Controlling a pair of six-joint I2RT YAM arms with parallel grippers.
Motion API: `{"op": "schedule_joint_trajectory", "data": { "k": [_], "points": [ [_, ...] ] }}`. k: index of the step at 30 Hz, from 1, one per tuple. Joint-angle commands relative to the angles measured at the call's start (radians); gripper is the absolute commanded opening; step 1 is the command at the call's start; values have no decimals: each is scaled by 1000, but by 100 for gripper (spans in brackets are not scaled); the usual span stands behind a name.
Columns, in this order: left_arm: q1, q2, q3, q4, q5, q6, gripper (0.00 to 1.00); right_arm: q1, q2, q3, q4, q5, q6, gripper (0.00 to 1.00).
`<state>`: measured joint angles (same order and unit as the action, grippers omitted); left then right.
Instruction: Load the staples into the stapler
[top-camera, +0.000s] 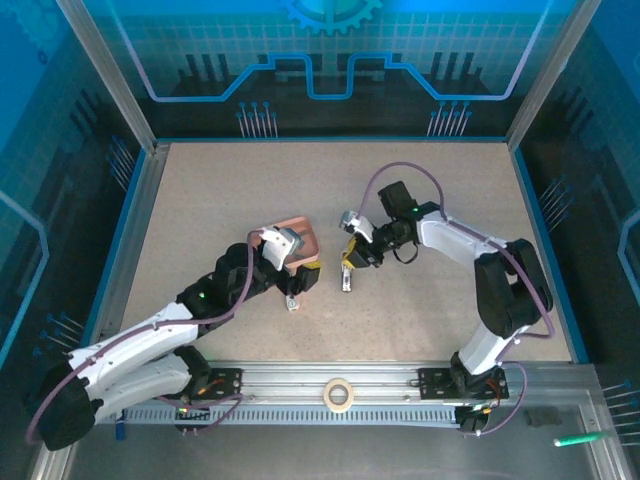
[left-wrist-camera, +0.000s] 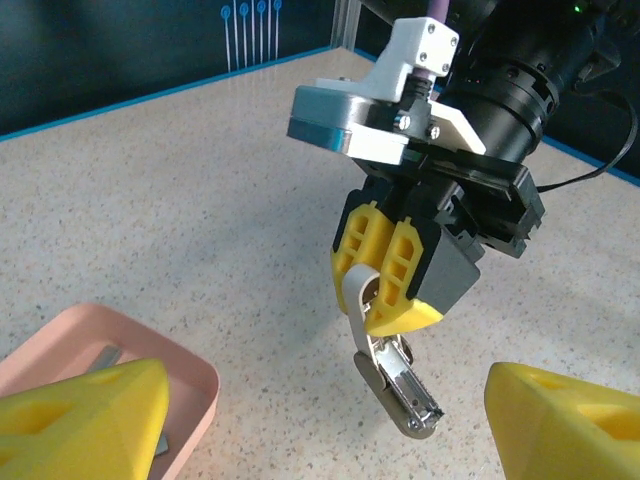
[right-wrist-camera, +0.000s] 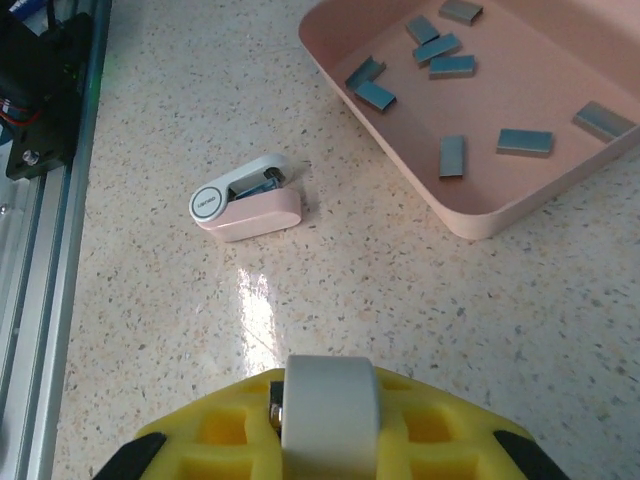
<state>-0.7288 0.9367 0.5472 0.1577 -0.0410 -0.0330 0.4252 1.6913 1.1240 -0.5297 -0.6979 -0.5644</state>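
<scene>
Nine staples (right-wrist-camera: 452, 155) lie loose and scattered on the floor of the pink tray (right-wrist-camera: 470, 220), counted in the right wrist view, where the frame edge cuts the tray off. The one tray sits near the middle of the table (top-camera: 440, 320).

Just right of the tray, the stapler (left-wrist-camera: 405, 390) hangs open from the right gripper (left-wrist-camera: 375, 295). The yellow fingers are clamped on its white upper strip, and its metal channel points down at the table. Whether the tip touches the surface cannot be told.

The left gripper (left-wrist-camera: 322, 400) faces the stapler with its two fingers spread wide and nothing between them. One finger is over the tray's near corner.

One small pink-and-white object (right-wrist-camera: 245, 200) lies on its side on the table, just beside the tray.

The table is beige and speckled, with a glare patch. Dark, blue-lit enclosure walls (top-camera: 330, 60) stand around it. One roll of tape (top-camera: 339, 393) rests on the aluminium rail (top-camera: 300, 380) between the two arm bases.
</scene>
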Motion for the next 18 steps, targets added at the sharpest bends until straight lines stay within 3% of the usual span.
{"op": "schedule_joint_trajectory", "data": {
  "k": [1,4,7,18],
  "points": [
    [9,12,-2,-21,-46,-63,83,53,44,33,-31,62,167,13],
    [11,15,-11,-30,-72,-97,83,59,82,8,61,46,344,13],
    [12,7,-20,-35,-77,-111,83,69,92,-30,131,77,390,13],
    [15,-26,-33,-64,-90,-102,83,78,113,-118,290,0,306,17]
  ]
}}
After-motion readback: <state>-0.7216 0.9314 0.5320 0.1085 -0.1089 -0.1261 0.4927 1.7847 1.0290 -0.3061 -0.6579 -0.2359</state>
